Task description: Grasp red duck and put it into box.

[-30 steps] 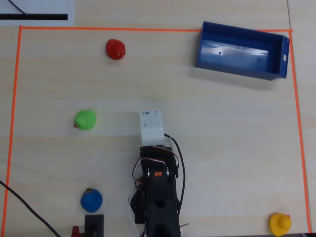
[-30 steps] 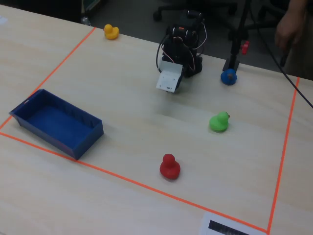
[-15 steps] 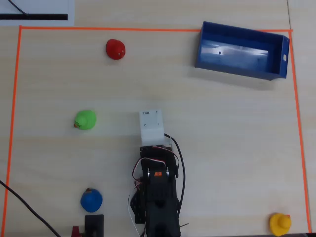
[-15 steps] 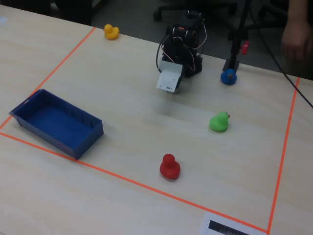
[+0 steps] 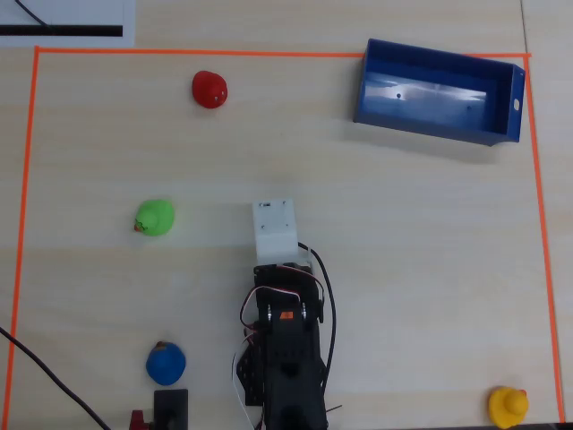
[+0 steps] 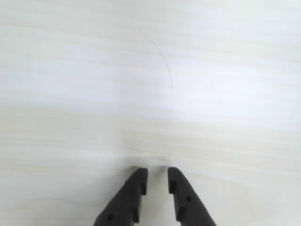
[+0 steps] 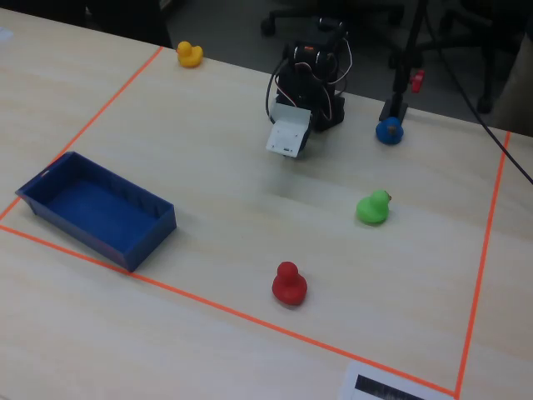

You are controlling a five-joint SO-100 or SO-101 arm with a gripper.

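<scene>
The red duck (image 5: 209, 89) stands alone on the pale wooden table, at the upper left in the overhead view and near the front tape line in the fixed view (image 7: 289, 283). The blue box (image 5: 430, 125) lies empty at the upper right overhead and at the left in the fixed view (image 7: 92, 242). The arm is folded back near its base, and its white wrist block (image 5: 274, 228) is far from both. In the wrist view my gripper (image 6: 158, 175) points at bare table. Its black fingers stand a narrow gap apart with nothing between them. Neither duck nor box shows there.
A green duck (image 5: 155, 217) sits left of the arm, a blue duck (image 5: 166, 363) beside the base and a yellow duck (image 5: 508, 405) in the lower right corner. Orange tape (image 5: 27, 179) frames the work area. A black stand (image 7: 396, 104) rises behind the blue duck.
</scene>
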